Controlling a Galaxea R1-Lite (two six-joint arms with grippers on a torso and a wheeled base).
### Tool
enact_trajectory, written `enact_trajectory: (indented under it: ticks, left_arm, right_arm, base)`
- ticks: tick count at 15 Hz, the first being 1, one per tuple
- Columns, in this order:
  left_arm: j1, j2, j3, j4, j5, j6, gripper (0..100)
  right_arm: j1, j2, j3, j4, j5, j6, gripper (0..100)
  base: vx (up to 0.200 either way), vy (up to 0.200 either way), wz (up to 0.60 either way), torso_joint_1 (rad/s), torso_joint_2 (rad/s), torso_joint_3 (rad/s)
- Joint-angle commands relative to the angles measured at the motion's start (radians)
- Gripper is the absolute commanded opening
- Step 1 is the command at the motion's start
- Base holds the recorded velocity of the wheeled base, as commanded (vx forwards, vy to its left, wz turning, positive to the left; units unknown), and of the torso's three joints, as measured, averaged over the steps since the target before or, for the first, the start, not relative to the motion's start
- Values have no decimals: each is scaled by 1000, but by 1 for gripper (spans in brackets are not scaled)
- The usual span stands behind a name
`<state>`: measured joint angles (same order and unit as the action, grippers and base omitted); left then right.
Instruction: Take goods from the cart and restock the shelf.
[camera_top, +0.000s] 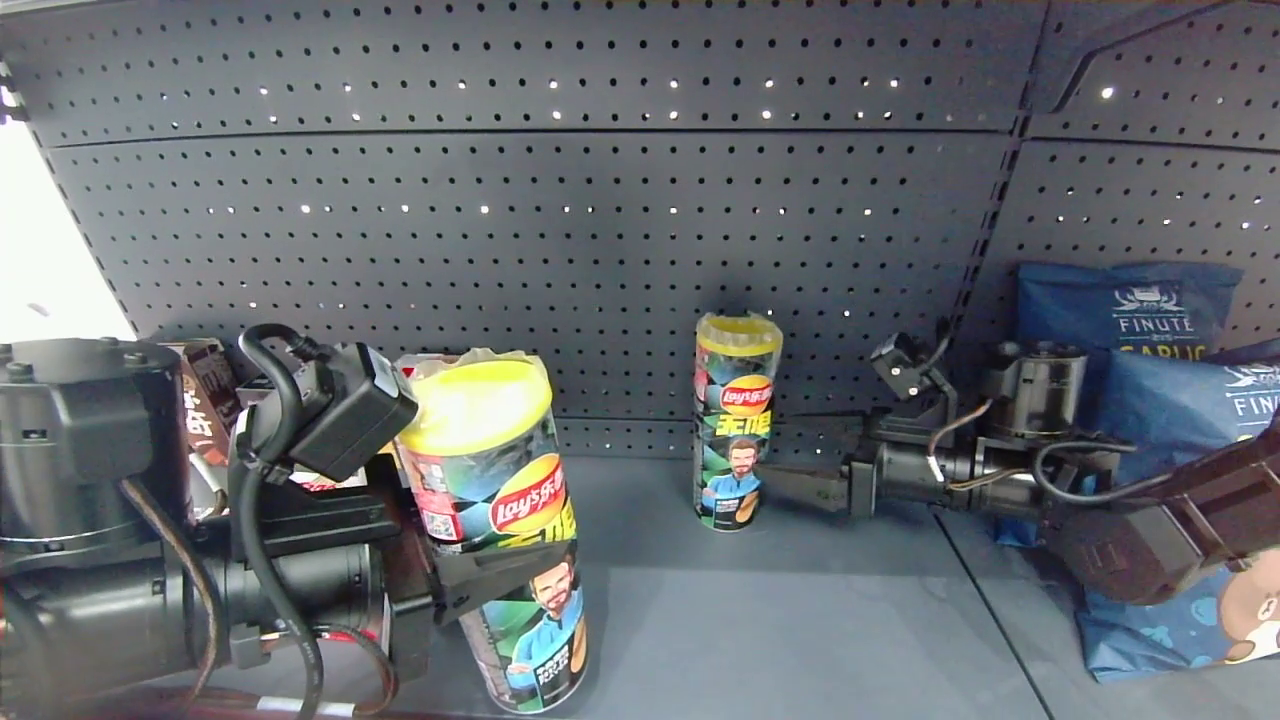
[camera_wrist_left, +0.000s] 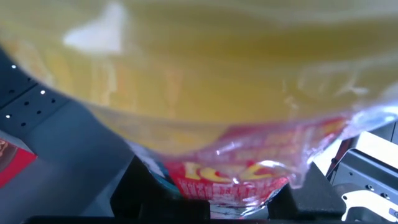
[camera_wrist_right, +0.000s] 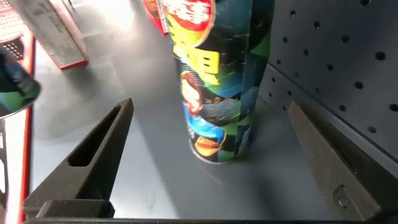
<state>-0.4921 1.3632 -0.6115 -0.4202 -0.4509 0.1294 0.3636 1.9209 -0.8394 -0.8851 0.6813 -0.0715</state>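
The left gripper (camera_top: 500, 578) sat at the near left on a level arm, jaws clamped across a chip can (camera_top: 520, 500). The right gripper (camera_top: 785, 485) pointed leftward from the right, jaws spread wide.

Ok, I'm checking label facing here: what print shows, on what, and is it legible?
Near can: round brand logo, legible; small print under it too small.
Far can: same logo facing out, legible; the rest too small.
Blue bags: white brand lettering, legible, partly cut off.
Brown box at far left: print too blurred.

Glossy chip can (camera_top: 520, 500); matt perforated metal panel (camera_top: 560, 250)
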Motion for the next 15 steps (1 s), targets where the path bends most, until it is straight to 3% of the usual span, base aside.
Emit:
enact_trajectory:
  ticks: [1,15]
  left_arm:
    - [0,7,2,0,0,-1,0]
    - [0,17,36,-2,1,-1,0]
  right_arm:
    - [3,64,-46,-6,1,-1,100]
    - [41,222,-201,-35,11,2,100]
  base:
    - [0,0,0,0,0,0]
    - [0,0,0,0,0,0]
